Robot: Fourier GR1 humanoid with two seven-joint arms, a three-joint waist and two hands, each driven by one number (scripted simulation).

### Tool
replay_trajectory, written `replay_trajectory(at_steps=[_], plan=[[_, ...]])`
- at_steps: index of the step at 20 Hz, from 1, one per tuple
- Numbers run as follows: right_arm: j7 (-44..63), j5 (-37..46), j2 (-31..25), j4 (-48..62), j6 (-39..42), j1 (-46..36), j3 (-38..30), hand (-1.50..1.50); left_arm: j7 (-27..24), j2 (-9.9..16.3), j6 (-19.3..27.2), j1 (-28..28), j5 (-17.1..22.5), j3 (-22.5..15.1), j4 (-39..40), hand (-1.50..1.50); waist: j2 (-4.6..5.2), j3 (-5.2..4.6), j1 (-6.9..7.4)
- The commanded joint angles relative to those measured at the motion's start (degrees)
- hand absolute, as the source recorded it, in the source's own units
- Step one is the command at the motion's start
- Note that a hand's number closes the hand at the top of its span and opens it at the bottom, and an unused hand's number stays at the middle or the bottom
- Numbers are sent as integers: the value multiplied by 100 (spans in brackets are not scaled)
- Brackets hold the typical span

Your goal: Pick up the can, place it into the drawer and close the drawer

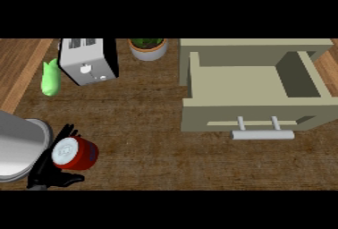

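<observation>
The can (74, 153) sits low at the view's left, a red body with a pale round top facing up, with the left hand (54, 172) open around it. The black fingers (64, 133) are stretched out behind the can while the thumb lies below it, so the hand has not yet closed on the can. A grey metal container (20, 145) fills the left edge beside it. Whether the can rests on the table (145, 134) or is lifted just off it cannot be told from this angle.

The drawer (254, 87) stands pulled open at the upper right, well apart from the can — a beige box with a bare floor inside, its front panel facing the viewer and carrying a pale bar handle (262, 133) on two posts. Behind it the cabinet body (254, 47) shows as a beige block.

Across the far side of the table, from left to right, lie a green bottle-shaped object (51, 78) on its side, a silver and black toaster (88, 60) tilted at an angle, and a potted plant (148, 47) in a pale pot, just left of the cabinet. The brown table has lighter wooden boards showing at its left edge and far right corner.

The right hand shows nowhere in the view.
</observation>
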Motion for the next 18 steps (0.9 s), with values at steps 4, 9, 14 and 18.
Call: replay_trajectory(at_steps=[4,9,14,18], plan=[[-17,14,46,81,296,-52,-153,-150,-167,-92,-5,-364,218,52,602,150,6,-2,-3],[-50,-109,212,32,296,12,-123,-150,433,1,-735,-590,437,-132,504,150,0,0,2],[60,-231,215,-71,311,206,-146,-150,691,10,-959,-655,796,-131,-130,150,-11,4,12],[371,-111,208,-292,-82,-67,23,-150,895,-472,-792,-490,935,-385,-994,150,-14,5,53]])
